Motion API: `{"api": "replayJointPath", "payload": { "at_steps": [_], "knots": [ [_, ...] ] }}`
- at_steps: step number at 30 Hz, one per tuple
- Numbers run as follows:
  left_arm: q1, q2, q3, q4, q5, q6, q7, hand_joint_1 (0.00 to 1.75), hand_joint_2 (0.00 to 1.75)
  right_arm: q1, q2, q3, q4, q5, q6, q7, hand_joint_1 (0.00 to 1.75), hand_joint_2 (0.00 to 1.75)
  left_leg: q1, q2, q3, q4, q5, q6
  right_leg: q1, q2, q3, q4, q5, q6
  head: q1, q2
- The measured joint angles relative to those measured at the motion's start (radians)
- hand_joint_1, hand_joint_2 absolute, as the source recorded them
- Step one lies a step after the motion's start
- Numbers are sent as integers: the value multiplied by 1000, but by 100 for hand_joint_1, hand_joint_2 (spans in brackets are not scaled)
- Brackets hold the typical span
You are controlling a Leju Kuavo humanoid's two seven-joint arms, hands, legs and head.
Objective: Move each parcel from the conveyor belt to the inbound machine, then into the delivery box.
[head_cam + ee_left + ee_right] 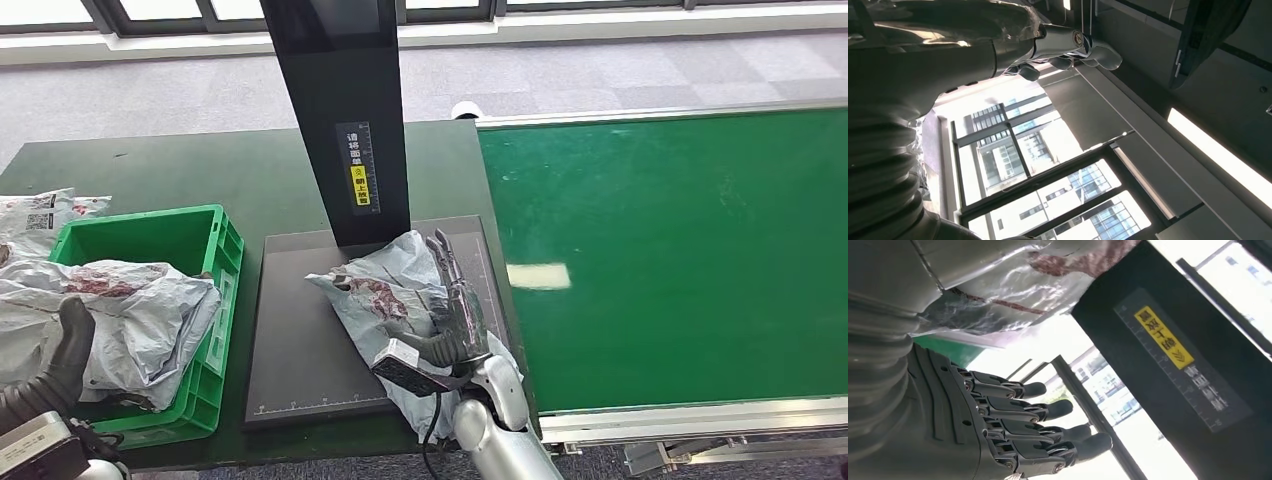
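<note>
The right hand [455,315] is tilted up with fingers straight and apart above the grey parcel [385,300], near the right edge of the inbound machine's black platform [300,330]. The left hand [70,345] is raised above bags in the green delivery box [225,250], gripping nothing.

Right robot hand [455,305] tilted up, fingers extended (apart), left robot hand [68,345] raised
</note>
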Motion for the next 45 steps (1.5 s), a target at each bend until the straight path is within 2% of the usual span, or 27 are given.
{"api": "replayJointPath", "payload": {
  "at_steps": [3, 5, 8, 15, 24, 29, 33, 38, 41, 45],
  "knots": [
    [0, 0, -1, 2, -2, 0, 0, 0, 175, 19, -2, 0, -79, -123, -44, -100, 0, 175, 0, 0, 0, 0, 0, 0, 0, 0, 0, 0, 0, 0, 0, 0],
    [0, 0, -1, 4, -4, 0, 0, 0, 175, 37, -6, 0, -156, -192, -88, -123, 0, 175, 0, 0, 0, 0, 0, 0, 0, 0, 0, 0, 0, 0, 0, 0],
    [-1, 1, -1, 7, -4, 0, 0, 0, 175, 65, -11, 0, -277, -237, -118, -130, 0, 175, 0, 0, 0, 0, 0, 0, 0, 0, 0, 0, 0, 0, 0, 0],
    [-2, 1, -5, 15, -7, 0, 0, 0, 175, 110, -16, -8, -514, -269, -124, -130, 0, 175, 0, 0, 1, 0, 0, 0, 0, 0, 1, 0, 0, 0, 0, 0],
    [-6, 2, -17, 31, -27, 0, 0, 0, 175, 131, -19, -12, -641, -286, -123, -130, 0, 175, 0, 1, 2, 0, 0, 0, 0, 0, 1, 0, 0, 0, 0, 0],
    [-14, 2, -51, 75, -34, 0, 11, 0, 175, 135, -20, -12, -680, -306, -123, -130, 0, 175, 0, 0, 2, 0, 0, 0, 0, 0, 1, 0, 0, 0, 0, 0],
    [-47, 3, -137, 220, -42, -27, 36, 0, 175, 135, -21, -12, -693, -321, -123, -130, 0, 175, -1, -1, 2, 0, 0, 0, -1, -1, 3, 0, 0, 0, 0, 0],
    [-106, 7, -278, 490, 207, -190, 10, 0, 175, 134, -21, -11, -689, -332, -122, -130, 0, 175, -1, -1, 2, 0, 0, 1, -1, -1, 3, 0, 1, 1, 0, 0],
    [-128, 7, -321, 612, 257, -232, 3, 0, 175, 134, -21, -11, -683, -338, -121, -129, 0, 175, -1, -1, 2, 1, 0, 1, -1, -1, 2, 0, 1, 1, 0, 0],
    [-143, 7, -347, 697, 262, -241, 1, 0, 175, 133, -21, -11, -677, -339, -122, -128, 0, 175, -1, -1, 2, 1, 0, 1, -1, 0, 2, 0, 1, 1, 0, 0]
  ]
}}
